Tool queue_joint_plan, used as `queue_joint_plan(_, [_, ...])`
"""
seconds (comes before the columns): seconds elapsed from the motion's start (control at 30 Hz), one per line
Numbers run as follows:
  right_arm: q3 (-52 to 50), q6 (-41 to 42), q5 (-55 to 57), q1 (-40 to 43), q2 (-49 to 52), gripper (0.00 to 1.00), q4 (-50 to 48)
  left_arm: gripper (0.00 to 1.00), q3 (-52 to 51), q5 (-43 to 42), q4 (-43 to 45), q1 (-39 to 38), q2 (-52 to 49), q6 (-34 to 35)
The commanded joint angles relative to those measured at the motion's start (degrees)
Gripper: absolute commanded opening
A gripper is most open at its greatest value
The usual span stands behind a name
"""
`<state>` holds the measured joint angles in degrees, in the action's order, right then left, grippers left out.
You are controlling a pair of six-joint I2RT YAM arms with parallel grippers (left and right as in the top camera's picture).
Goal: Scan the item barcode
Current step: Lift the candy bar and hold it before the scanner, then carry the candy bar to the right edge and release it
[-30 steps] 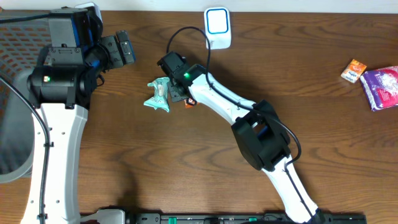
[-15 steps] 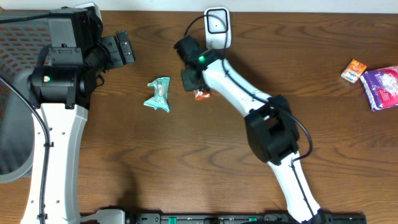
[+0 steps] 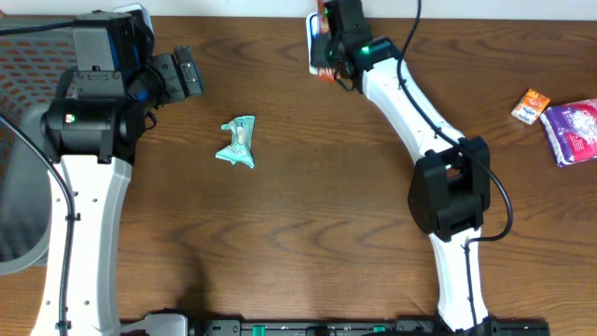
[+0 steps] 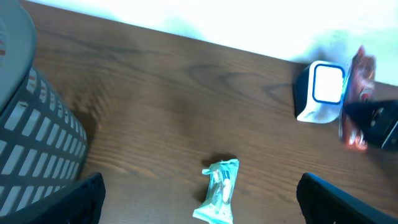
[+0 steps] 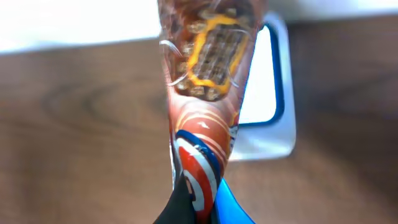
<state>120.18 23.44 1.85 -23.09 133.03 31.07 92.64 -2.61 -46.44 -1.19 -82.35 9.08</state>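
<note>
Two arms on the wooden table point(image 3: 308, 224), and the action is all at the far edge. The right gripper point(image 3: 332, 49) is clamped tight on a red snack wrapper point(image 5: 205, 93), pinching its lower end so the wrapper stands up in front of the white barcode scanner point(image 4: 323, 90). From the right wrist, the wrapper overlaps the left half of the scanner's blue-rimmed window; whether they touch, hard to call. The left gripper point(image 3: 189, 73) hangs well apart at the table's left side, fingers point(image 4: 81, 202) spread wide with nothing between them. A teal packet point(image 3: 238, 142) lies alone mid-table. At the right edge, an orange box point(image 3: 530, 105) sits just beside a purple pack point(image 3: 574, 131). A grey mesh basket point(image 4: 37, 143) sits at the left.
</note>
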Motion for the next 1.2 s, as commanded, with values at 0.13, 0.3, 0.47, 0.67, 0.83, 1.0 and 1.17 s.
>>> queue_joint_plan(0.13, [0.92,-0.35,5.64,-0.46,4.0,0.01,-3.26,0.98,0.59,0.72,-0.02,0.15,-0.33,0.22])
queue_joint_plan(0.3, [0.9,-0.35,6.05,-0.46,5.33,0.01,-3.26,0.98,0.59,0.72,-0.02,0.15,-0.33,0.22])
queue_joint_plan(0.47, [0.9,-0.35,7.3,-0.2,5.18,0.01,-3.19,0.98,0.59,0.72,-0.02,0.15,-0.33,0.22])
queue_joint_plan(0.67, [0.92,0.02,7.32,1.84,3.34,0.01,-1.86,0.98,0.59,0.72,-0.02,0.15,-0.33,0.22])
queue_joint_plan(0.83, [0.92,0.2,9.22,5.6,0.46,0.01,0.85,0.98,0.59,0.72,-0.02,0.15,-0.33,0.22])
queue_joint_plan(1.0, [0.92,0.31,16.85,11.21,-1.57,0.01,7.02,0.98,0.59,0.72,-0.02,0.15,-0.33,0.22])
queue_joint_plan(1.17, [0.87,0.28,24.39,19.06,-1.75,0.01,17.07,0.98,0.59,0.72,-0.02,0.15,-0.33,0.24])
